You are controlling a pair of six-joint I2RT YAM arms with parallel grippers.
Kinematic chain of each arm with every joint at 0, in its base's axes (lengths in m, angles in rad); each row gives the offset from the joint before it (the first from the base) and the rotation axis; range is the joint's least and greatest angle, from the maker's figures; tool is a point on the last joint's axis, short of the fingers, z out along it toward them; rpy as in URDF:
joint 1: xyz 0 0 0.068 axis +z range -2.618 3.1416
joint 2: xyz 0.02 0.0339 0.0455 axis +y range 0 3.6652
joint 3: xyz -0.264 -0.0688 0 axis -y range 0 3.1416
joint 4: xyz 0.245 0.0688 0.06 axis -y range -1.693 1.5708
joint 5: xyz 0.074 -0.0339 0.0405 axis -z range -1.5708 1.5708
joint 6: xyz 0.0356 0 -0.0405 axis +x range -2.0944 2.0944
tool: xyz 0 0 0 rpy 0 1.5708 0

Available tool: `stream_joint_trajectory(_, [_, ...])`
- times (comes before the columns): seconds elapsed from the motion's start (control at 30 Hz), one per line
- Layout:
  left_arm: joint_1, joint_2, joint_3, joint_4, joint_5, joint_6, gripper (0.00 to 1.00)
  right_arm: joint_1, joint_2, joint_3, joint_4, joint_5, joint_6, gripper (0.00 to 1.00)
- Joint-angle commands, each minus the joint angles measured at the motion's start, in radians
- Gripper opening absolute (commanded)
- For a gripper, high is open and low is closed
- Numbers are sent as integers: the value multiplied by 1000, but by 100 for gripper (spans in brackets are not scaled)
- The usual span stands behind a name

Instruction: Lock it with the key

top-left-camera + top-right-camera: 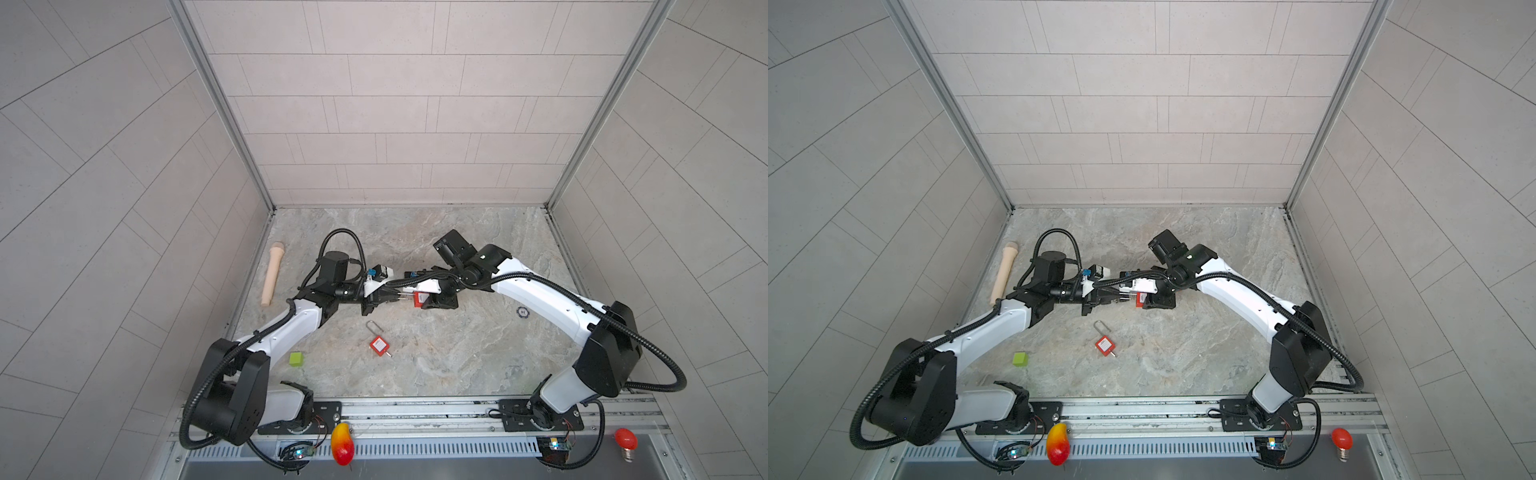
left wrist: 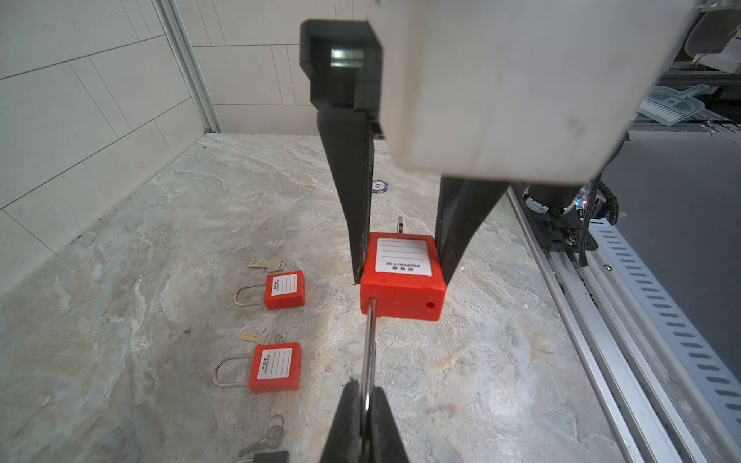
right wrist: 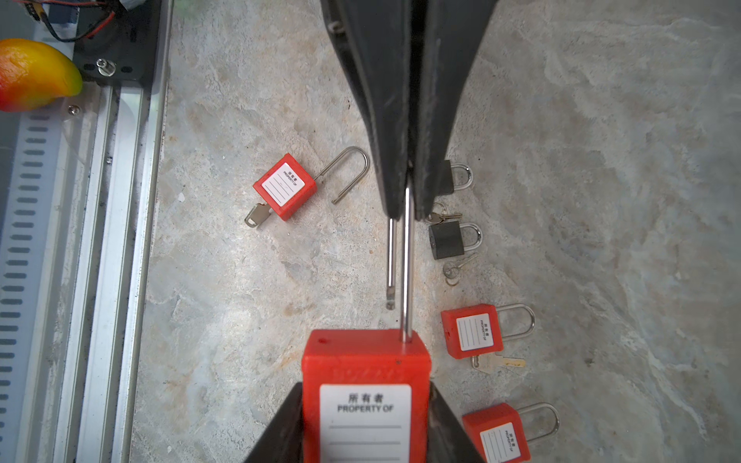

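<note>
Aloft over the marbled bench (image 1: 478,357), a red padlock (image 2: 403,280) is held between the two arms, near the middle of the workspace in both top views. The right fingers (image 3: 285,425) are clamped on opposite sides of its body, spread only as wide as the body itself, with the white label facing up. The left fingers (image 2: 352,413) are pressed together on the steel shackle (image 3: 407,260) close to its bend, well apart from the red body. The shackle stands drawn out. One leg is seated in the body, while the free leg ends just short of the body and off to one side of its hole. In the left wrist view a sliver of metal (image 2: 399,224) pokes from the body's far end. It may be the key, but that cannot be told. Nearer the robot's base, a second padlock (image 1: 377,345) lies flat on the bench with its shackle open.
</note>
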Motion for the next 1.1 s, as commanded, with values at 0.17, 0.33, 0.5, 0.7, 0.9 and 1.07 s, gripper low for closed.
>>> stream_joint_trajectory(0.17, [-48,-65,16,65,32,-38,0,-44,-75,-34,-30,22,-18,48])
stream_joint_trajectory(0.33, [-75,-80,13,70,1,-45,0,-57,-35,15,-97,-21,-19,54])
stream_joint_trajectory(0.5, [-83,-83,13,83,-22,-65,0,-57,-19,38,-141,-34,-18,55])
stream_joint_trajectory(0.7, [-86,-82,9,144,-40,-121,0,-57,-38,26,-152,-65,-45,57])
stream_joint_trajectory(0.9, [-94,-83,8,155,-16,-130,0,-57,-45,9,-110,0,-42,56])
stream_joint_trajectory(1.07, [-101,-81,8,155,6,-137,0,-57,-35,29,-121,-20,-83,44])
